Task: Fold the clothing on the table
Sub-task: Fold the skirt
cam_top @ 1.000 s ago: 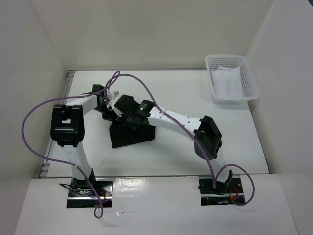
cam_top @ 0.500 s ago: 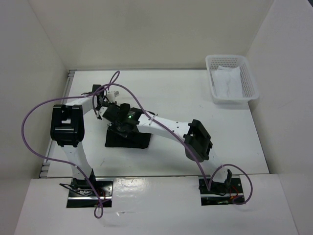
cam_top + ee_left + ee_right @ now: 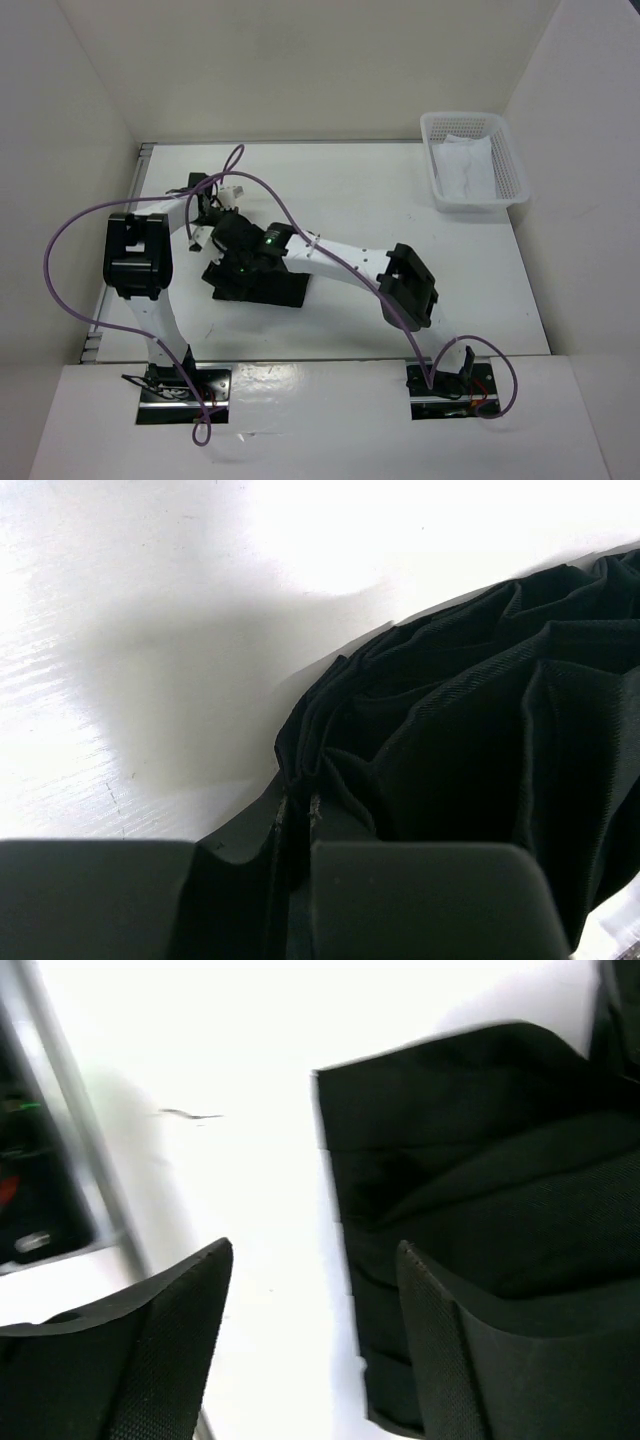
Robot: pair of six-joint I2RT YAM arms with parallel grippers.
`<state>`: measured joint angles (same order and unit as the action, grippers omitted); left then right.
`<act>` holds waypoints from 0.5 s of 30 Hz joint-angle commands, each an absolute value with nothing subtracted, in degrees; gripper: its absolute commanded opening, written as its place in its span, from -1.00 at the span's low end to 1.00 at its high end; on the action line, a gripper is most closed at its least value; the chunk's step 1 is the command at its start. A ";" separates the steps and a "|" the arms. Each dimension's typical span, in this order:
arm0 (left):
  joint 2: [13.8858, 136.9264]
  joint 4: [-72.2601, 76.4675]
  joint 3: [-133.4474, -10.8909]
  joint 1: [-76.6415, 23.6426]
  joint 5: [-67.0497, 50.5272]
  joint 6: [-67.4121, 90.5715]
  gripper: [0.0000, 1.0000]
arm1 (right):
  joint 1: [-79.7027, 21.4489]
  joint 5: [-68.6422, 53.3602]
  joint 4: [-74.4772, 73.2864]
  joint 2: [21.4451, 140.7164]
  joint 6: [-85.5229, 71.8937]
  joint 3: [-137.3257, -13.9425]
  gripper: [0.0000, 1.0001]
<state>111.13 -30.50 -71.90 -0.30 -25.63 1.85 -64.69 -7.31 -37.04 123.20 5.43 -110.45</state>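
Note:
The clothing [image 3: 285, 290] is a black ribbed garment lying folded in a compact dark patch on the white table [image 3: 400, 200], left of centre. My left gripper [image 3: 207, 236] sits at the cloth's far left corner. In the left wrist view it [image 3: 297, 805] is shut on a pinched bunch of the clothing [image 3: 480, 730]. My right gripper [image 3: 226, 272] hovers over the cloth's left edge. In the right wrist view it [image 3: 315, 1255] is open with bare table [image 3: 250, 1060] between the fingers. One finger [image 3: 440, 1330] stands over the edge of the clothing [image 3: 480, 1160].
A white mesh basket [image 3: 510, 150] holding a white cloth [image 3: 465, 165] stands at the far right corner. A metal rail [image 3: 140, 190] runs along the table's left edge, and the rail [image 3: 70, 1130] in the right wrist view is the one along the front edge. White walls close in three sides.
My right gripper carried the cloth's edge leftward over the rest, then opened and let go. The cloth is about as wide as before. The left gripper stayed shut in place.

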 commanded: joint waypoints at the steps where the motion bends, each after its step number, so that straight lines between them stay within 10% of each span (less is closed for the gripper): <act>1: 113.20 -31.82 -72.42 -0.09 -25.58 1.85 -1.00 | -63.54 -16.96 -34.37 116.55 6.06 -111.88 0.46; 7: 107.41 -31.82 -72.42 4.91 -24.87 2.37 -0.87 | -57.05 -18.63 -33.23 104.78 7.91 -104.44 0.68; 15: 96.87 -35.06 -71.89 15.98 -27.77 1.85 0.75 | -44.13 -16.96 -29.00 88.78 10.89 -89.40 0.93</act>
<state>102.17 -33.04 -71.77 14.17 -25.76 1.91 -46.44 -16.95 -32.23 92.36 8.91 -93.45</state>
